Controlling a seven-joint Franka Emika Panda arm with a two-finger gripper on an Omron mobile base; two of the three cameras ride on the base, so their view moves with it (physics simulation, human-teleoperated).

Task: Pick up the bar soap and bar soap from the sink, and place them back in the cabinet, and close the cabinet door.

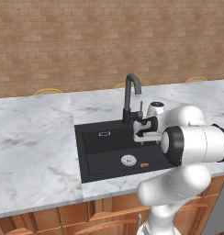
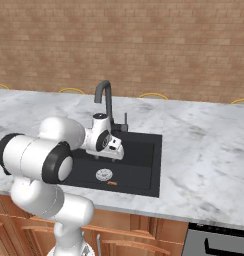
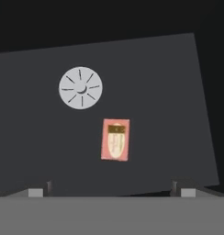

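Lying in the sink point(image 3: 178, 92), pink bar soap point(image 3: 115, 139), label apparently illegible

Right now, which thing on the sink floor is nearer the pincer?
The pink rectangular soap: in the hand view it lies closer to the open pincer than the round grey drain.

Salmon-pink bar soap point(image 3: 115, 139) (paler oval centre) on black sink point(image 3: 169, 92), silver-grey drain point(image 3: 81, 87).

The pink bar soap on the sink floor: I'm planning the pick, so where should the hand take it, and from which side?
Come straight down from above. The pink bar soap lies flat on the black sink floor beside the drain, so only its long edges offer a grip. Close the fingers across its short width, probably near the middle.
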